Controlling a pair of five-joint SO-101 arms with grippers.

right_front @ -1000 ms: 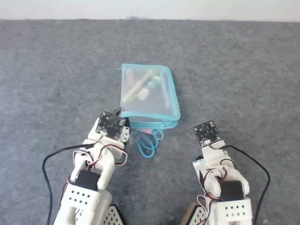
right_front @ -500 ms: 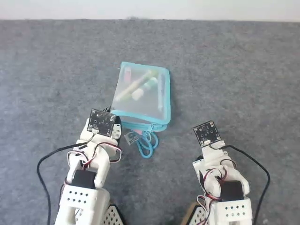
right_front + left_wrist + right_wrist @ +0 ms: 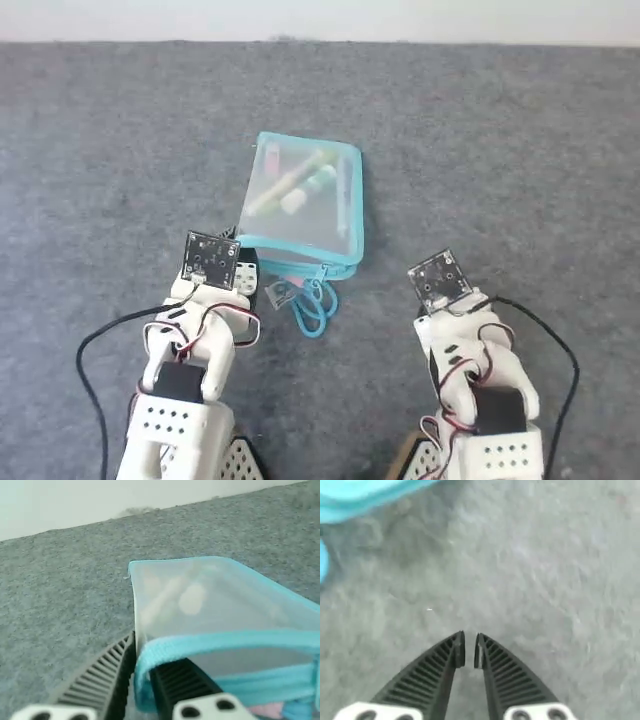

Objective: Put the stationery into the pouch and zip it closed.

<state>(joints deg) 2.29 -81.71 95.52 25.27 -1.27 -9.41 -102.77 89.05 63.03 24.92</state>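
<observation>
Gripping: left gripper [image 3: 142,650] clamps an arm-facing corner of the translucent soft-plastic pouch with turquoise fabric zip trim [image 3: 300,205].
Right gripper [image 3: 469,647]: jaws almost together on nothing, off the pouch's other arm-facing corner.
Stationery [image 3: 295,185]: pale sticks, inside the pouch.
Zip line: runs along the pouch's arm-facing edge, from the clamped corner towards the right gripper (likely the puller).
Blue cord loop [image 3: 315,305]: limp, beside that edge.
Grey felted mat [image 3: 500,150]: matte, under the pouch.

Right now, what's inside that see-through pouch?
Through the pouch wall, stationery shows: pale sticks and a white lump. What each is, or anything beneath, is hidden.
</observation>
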